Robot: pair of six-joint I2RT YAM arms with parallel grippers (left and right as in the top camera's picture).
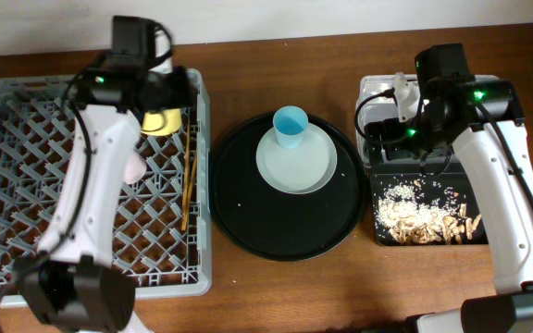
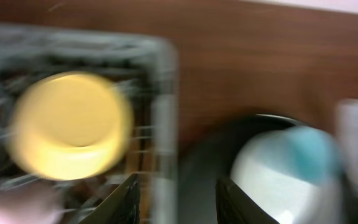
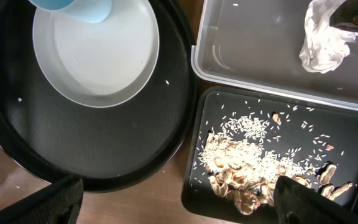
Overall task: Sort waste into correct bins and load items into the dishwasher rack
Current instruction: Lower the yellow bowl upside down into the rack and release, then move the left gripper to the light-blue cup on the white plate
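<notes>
My left pincer [image 2: 178, 182] hangs over the far right corner of the dishwasher rack [image 1: 44, 81], its fingers apart with nothing between them. That wrist's view is blurred, so I say no more of it. The small yellow bowl [image 2: 70, 124] sits in that corner, and the chopsticks [image 1: 187, 180] lie along the rack's right wall. My right pincer [image 3: 178, 186] is spread wide and empty above the gap between the round black tray [image 1: 276, 227] and the bins.

At the worktop's right edge, the napkin [image 3: 322, 40] is in the clear tub [image 3: 260, 56] and the food scraps [image 3: 247, 155] are in the shallow black tray [image 3: 353, 130].

Mid-worktop, the light blue cup [image 1: 290, 128] stands on the far part of the pale grey plate [image 1: 308, 171], which lies on the round tray. I judge that these two remain to be loaded, cup first.

The cup looks light, stiff and smooth. I would pinch its wall at the rim, one finger inside and one outside. The plate lies flat and looks slippery, perhaps breakable. Its raised rim is the only hold, so it needs a firm, careful grip.
</notes>
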